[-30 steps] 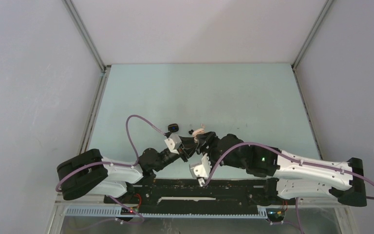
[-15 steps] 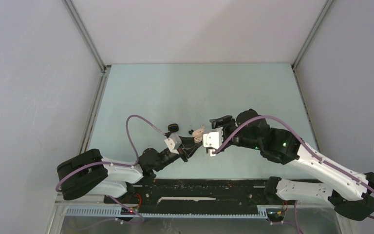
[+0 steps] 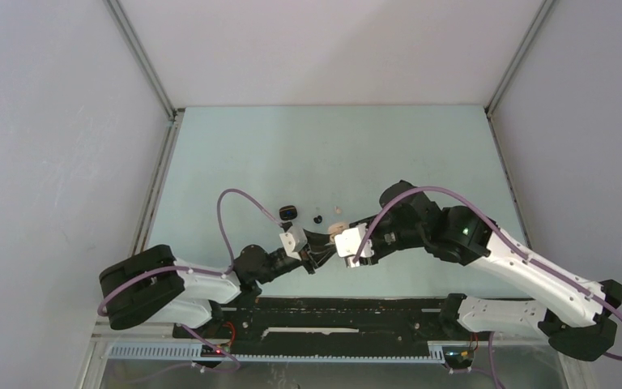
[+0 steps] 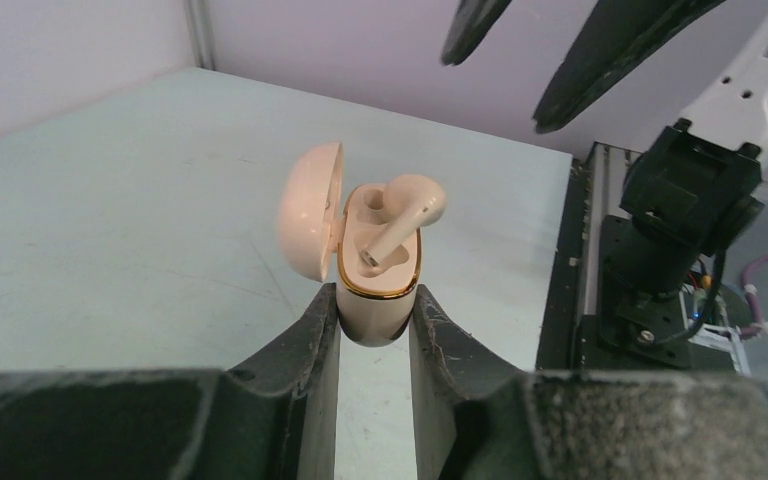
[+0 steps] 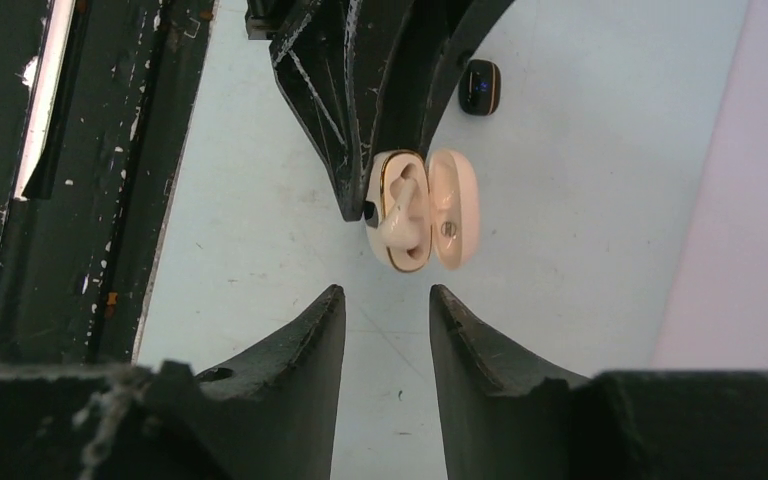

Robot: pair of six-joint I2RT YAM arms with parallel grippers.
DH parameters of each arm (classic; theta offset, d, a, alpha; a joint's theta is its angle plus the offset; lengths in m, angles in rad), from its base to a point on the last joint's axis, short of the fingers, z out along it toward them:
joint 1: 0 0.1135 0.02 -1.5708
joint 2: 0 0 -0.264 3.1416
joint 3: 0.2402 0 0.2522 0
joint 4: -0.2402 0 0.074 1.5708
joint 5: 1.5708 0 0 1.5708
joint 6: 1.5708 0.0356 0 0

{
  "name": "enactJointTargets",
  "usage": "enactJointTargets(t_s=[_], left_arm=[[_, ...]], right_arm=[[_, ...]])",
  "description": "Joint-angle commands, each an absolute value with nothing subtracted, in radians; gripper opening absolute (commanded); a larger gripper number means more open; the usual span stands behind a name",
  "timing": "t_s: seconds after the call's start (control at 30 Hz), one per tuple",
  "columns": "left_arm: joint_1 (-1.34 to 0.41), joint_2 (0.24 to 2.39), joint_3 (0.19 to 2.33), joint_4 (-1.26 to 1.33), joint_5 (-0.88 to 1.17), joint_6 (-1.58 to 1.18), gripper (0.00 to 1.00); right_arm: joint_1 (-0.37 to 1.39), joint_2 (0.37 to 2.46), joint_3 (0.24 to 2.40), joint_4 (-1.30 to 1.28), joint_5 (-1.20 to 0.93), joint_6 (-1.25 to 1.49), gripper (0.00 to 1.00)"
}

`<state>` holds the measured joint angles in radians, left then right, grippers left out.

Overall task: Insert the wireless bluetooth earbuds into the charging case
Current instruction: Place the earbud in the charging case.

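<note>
Clamping the beige charging case by its lower body, the left jaws hold it upright well above the surface, lid swung open to the left in the left wrist view. One whitish-beige earbud sits in the case but does not look fully seated: its stem lies across the case mouth while its rounded head rides above the gold rim. Its long axis is tilted, running from the stem tip up to the head, which leans away from the lid. The right jaws stand apart with nothing between them, poised over the case mouth (their dark tips show at the top of the left wrist view). The likeliest trouble is an off-centre push on that raised head, which could lever the earbud out of the case or twist the case in the grip. Catching the lid could snap it down onto the protruding bud. Beyond the case, on the surface, lie a black case, a tiny black earbud and a small whitish piece, probably the second bud.
</note>
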<state>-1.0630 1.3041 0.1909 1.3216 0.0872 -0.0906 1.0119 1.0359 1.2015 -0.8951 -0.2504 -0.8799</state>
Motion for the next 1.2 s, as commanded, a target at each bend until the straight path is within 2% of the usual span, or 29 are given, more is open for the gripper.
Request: enactJointTargets(t_s=[0.0, 0.63, 1.17], left_arm=[[-1.063, 1.315, 0.234, 1.373, 0.162, -0.102, 0.0], [-1.063, 1.301, 0.232, 1.373, 0.197, -0.117, 0.0], [-1.063, 1.3, 0.235, 1.37, 0.209, -0.116, 0.0]], right_arm=[[1.045, 1.065, 1.222, -0.888, -0.217, -0.935, 0.4], [1.101, 1.123, 1.182, -0.875, -0.185, -0.996, 0.41], [1.104, 1.12, 1.147, -0.818, -0.17, -0.963, 0.35]])
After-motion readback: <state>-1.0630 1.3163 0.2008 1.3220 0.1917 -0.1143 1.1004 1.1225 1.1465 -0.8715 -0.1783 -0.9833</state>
